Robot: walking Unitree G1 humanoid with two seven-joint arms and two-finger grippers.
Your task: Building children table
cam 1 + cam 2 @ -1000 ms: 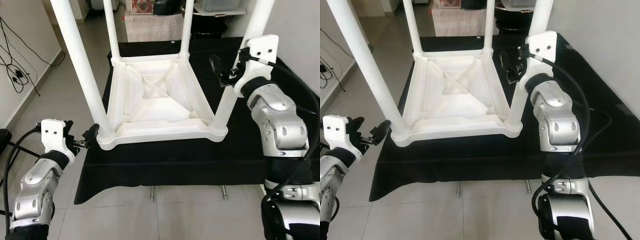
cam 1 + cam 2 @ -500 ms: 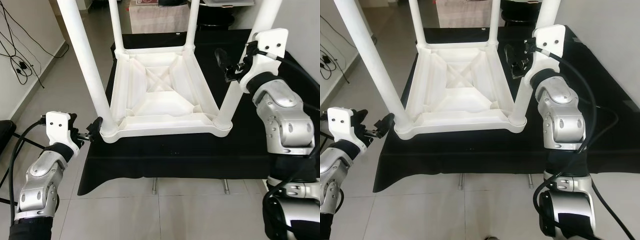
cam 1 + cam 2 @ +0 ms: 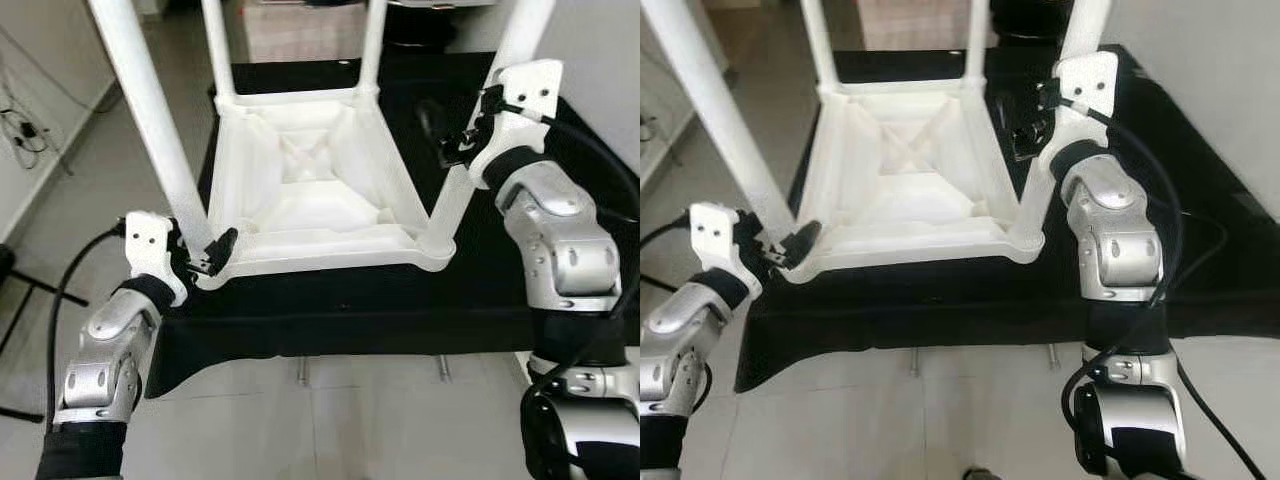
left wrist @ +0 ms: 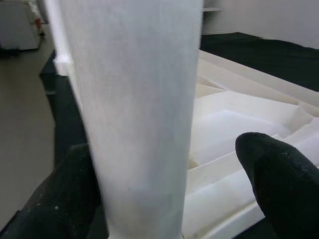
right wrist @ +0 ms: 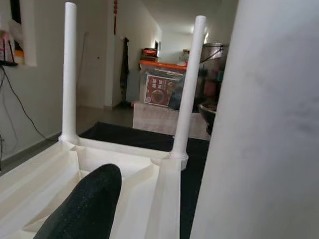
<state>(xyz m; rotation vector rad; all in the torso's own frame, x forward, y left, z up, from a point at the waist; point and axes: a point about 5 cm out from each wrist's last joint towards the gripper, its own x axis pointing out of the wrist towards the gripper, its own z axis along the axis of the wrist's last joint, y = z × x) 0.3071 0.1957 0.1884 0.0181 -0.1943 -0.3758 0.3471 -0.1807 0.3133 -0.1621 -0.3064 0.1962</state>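
While the white table point(image 3: 310, 190) lies upside down on the black counter point(image 3: 400, 310) with four legs on, the left gripper point(image 3: 205, 258) and right gripper point(image 3: 450, 135) each have jaws open around a near leg.

One upturned white table point(image 3: 310, 200), four white legs point(image 3: 140, 110) — two silver arms, two black-fingered grippers point(image 3: 205, 258), one black cloth point(image 3: 380, 305)
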